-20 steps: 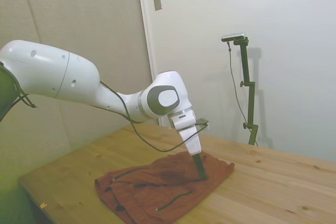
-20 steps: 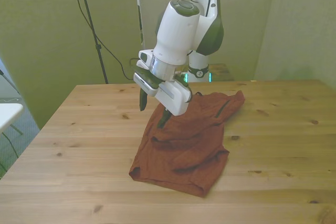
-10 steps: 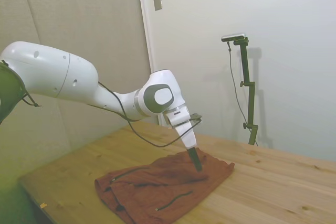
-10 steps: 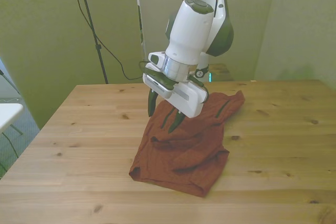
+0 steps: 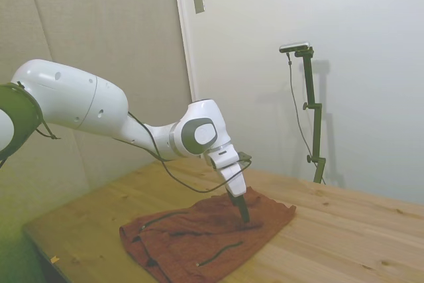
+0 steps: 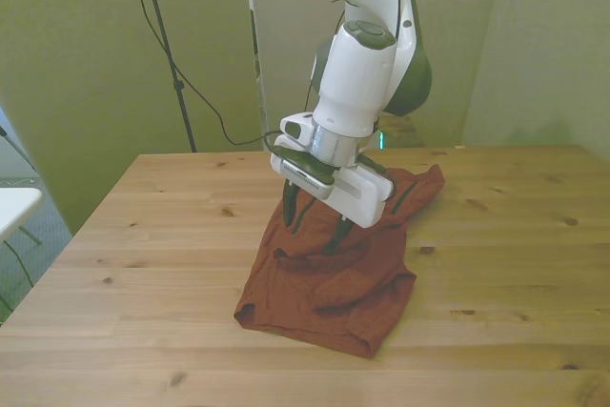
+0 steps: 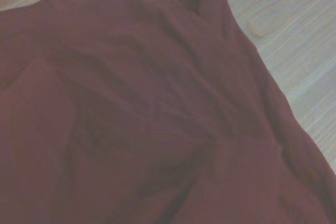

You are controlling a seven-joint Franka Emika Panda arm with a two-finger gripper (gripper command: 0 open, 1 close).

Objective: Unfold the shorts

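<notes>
Well, the soft rust-red cloth shorts (image 6: 329, 264) lie bunched and folded on the wooden table (image 6: 143, 235). The gripper (image 6: 315, 226) is wide open, holding nothing, its tips down at the cloth. Nothing looks unfolded yet.

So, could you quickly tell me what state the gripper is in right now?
Gripper: open, fingers spread, tips down at the shorts, holding nothing.
</notes>
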